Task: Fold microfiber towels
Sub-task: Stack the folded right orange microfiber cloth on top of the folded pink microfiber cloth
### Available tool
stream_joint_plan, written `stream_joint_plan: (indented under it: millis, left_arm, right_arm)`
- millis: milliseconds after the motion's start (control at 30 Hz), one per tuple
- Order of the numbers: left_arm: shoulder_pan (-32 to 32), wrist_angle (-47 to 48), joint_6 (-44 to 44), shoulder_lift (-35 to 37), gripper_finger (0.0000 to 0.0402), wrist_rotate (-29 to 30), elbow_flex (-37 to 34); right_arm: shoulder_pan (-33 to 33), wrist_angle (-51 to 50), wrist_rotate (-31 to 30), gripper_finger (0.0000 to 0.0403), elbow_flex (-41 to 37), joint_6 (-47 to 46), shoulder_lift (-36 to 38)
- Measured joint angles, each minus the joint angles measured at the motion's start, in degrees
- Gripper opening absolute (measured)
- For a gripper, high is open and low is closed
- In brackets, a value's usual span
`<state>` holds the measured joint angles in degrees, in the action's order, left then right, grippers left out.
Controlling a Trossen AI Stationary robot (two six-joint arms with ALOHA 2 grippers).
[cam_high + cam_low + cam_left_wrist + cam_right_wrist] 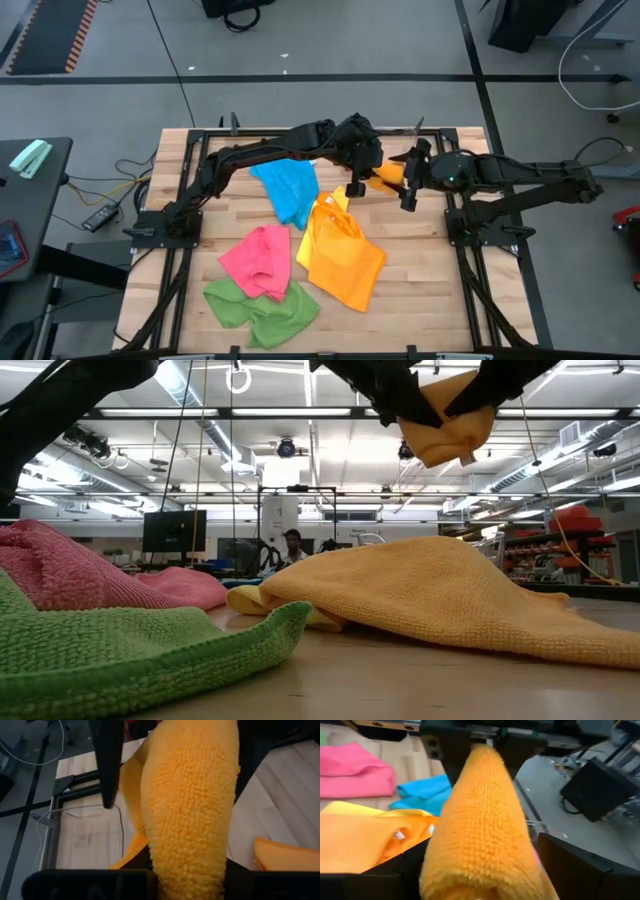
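Hanging in the air above the counter, an orange towel is strung between both hands, long axis running hand to hand. Left hand pinches one end; right hand stands wide around the other. Both sit just beyond the flat orange towel.
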<state>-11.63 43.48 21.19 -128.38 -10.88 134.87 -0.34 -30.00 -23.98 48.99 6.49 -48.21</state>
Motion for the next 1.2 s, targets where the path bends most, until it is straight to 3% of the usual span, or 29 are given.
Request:
stream_joint_plan:
  millis: [167,433,800,967,1200]
  left_arm:
    - [0.26,2.4,0.41,0.0,0.0049,0.03,0.08]
    - [0.26,4.64,0.23,0.19,0.0061,0.05,0.08]
    - [0.65,3.43,-2.6,0.68,0.0059,0.05,0.11]
    - [1.42,6.41,-1.02,0.68,0.0091,0.03,0.13]
    - [1.98,14.05,-1.4,5.57,0.017,0.11,0.26]
  right_arm:
    - [-0.02,-0.04,2.19,0.0308,0.0,-0.95,0.0]
    - [-0.02,-0.53,5.46,0.0246,-0.02,-1.59,0.0]
    - [-0.02,-0.75,7.22,0.0109,-0.02,-1.41,-0.35]
    - [-0.02,-1.98,8.04,0.0039,-0.02,-1.37,-0.36]
    - [-1.31,-3.56,8.39,0.0022,-0.02,-1.53,-0.48]
